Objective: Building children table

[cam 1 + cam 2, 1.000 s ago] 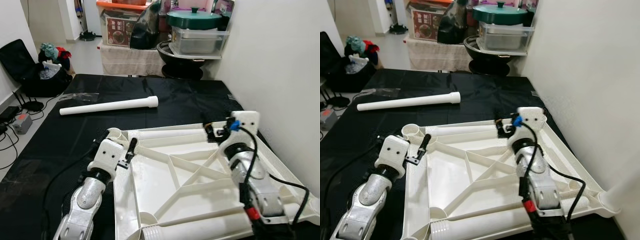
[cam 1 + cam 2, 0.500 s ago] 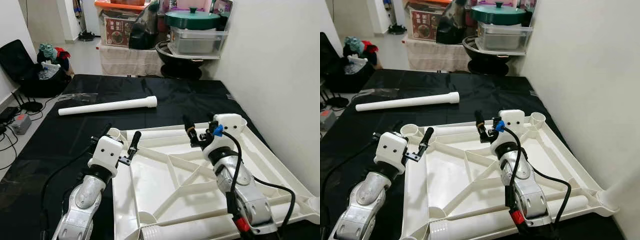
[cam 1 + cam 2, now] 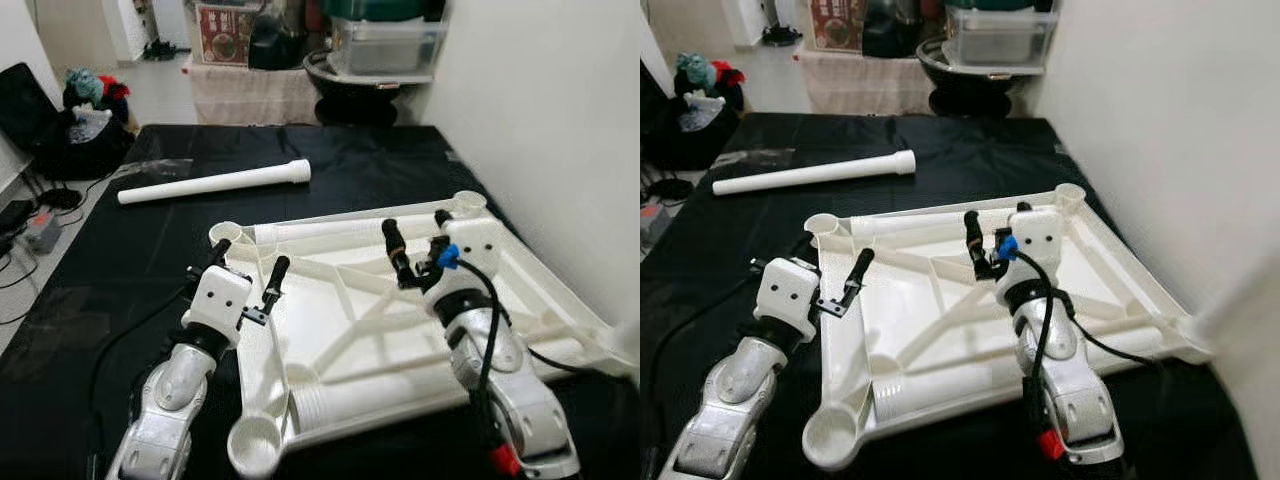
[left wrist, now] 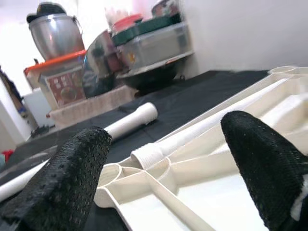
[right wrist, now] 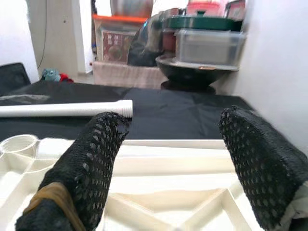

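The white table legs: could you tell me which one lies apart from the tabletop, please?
The leg lying alone on the black mat, beyond the upturned tabletop. The other two legs rest inside the tabletop, along its far and near edges.

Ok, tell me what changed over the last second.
The right end effector shifted a little near the far right corner of the upturned tabletop and is open above the ribs. The left end effector stayed open at the left edge. Tabletop and loose leg stayed put; the whole robot moved back. Nothing gripped.
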Motion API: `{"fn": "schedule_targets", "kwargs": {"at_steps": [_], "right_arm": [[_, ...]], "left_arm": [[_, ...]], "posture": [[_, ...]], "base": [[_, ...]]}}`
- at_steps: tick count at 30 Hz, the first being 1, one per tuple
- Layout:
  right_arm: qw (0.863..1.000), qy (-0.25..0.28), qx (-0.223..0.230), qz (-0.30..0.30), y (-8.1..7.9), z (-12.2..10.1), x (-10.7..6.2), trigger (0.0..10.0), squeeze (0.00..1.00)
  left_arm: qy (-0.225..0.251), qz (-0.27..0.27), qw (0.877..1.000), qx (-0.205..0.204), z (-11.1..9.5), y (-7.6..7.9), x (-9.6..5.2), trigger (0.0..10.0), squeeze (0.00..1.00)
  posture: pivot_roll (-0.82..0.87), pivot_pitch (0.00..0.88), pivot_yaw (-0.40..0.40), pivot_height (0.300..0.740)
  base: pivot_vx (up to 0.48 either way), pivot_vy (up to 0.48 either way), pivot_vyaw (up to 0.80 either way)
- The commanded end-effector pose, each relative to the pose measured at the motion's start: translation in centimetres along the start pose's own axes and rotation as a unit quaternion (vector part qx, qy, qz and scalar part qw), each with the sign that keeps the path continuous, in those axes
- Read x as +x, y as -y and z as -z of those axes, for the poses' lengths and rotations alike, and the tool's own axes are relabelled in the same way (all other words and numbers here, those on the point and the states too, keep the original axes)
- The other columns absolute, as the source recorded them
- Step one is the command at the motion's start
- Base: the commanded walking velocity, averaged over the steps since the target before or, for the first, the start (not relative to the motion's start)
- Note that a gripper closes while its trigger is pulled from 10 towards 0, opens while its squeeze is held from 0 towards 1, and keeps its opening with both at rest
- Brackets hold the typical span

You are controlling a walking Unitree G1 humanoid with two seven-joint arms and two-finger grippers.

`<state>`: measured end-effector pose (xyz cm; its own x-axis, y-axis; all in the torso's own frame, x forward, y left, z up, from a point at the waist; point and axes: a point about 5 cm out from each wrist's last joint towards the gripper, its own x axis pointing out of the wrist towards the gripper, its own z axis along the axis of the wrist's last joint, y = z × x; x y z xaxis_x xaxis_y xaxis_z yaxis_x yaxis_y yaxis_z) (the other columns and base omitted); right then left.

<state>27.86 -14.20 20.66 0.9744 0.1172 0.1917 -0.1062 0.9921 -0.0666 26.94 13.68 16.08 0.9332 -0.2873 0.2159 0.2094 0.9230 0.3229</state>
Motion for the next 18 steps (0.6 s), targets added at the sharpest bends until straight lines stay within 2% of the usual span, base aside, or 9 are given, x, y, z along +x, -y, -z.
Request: {"fn": "schedule_targets", "kwargs": {"at_steps": [1,3,7,9,11,13,16,18], "right_arm": [[1.0,-0.002,-0.013,0.005,0.1,-0.1,-0.2,10.0,0.0],[1.0,-0.005,-0.029,0.008,0.3,0.0,-0.4,10.0,0.0],[0.999,-0.007,-0.033,0.011,0.4,0.1,-0.4,10.0,0.0],[0.999,-0.011,-0.035,0.014,0.4,0.2,-0.5,10.0,0.0],[0.999,-0.018,-0.038,0.019,0.4,0.5,-0.4,10.0,0.0],[0.999,-0.018,-0.038,0.019,0.4,0.5,-0.4,10.0,0.0],[0.998,-0.023,-0.045,0.031,0.9,0.5,0.0,10.0,0.0],[0.998,-0.023,-0.045,0.031,0.9,0.5,0.0,10.0,0.0]], "left_arm": [[-0.002,0.009,1.0,-0.01,0.0,0.4,-0.2,10.0,0.0],[-0.004,0.011,1.0,-0.011,0.1,0.4,-0.2,10.0,0.0],[-0.007,0.009,1.0,-0.017,0.1,0.4,-0.2,10.0,0.0],[-0.016,0.009,0.999,-0.031,0.2,0.2,-0.3,10.0,0.0],[-0.048,0.016,0.997,-0.063,1.0,0.0,-0.7,10.0,0.0],[-0.048,0.016,0.997,-0.063,1.0,0.0,-0.7,10.0,0.0],[-0.081,0.053,0.989,-0.115,2.1,0.7,-1.2,10.0,0.0],[-0.081,0.053,0.989,-0.115,2.1,0.7,-1.2,10.0,0.0]], "posture": [[0.04,0.0,-0.041,0.74],[0.04,0.0,-0.038,0.74],[0.05,0.0,-0.041,0.74],[0.06,0.0,-0.046,0.74],[0.06,0.0,-0.052,0.74],[0.06,0.0,-0.052,0.74],[0.06,0.0,-0.055,0.74],[0.06,0.0,-0.055,0.74]], "base": [[-0.3,0.0,0.0],[-0.255,0.0,0.0],[-0.127,0.0,0.0],[0.0,0.0,0.0],[0.0,0.0,0.0],[0.0,0.0,0.0],[0.0,0.0,0.0],[0.0,0.0,0.0]]}}
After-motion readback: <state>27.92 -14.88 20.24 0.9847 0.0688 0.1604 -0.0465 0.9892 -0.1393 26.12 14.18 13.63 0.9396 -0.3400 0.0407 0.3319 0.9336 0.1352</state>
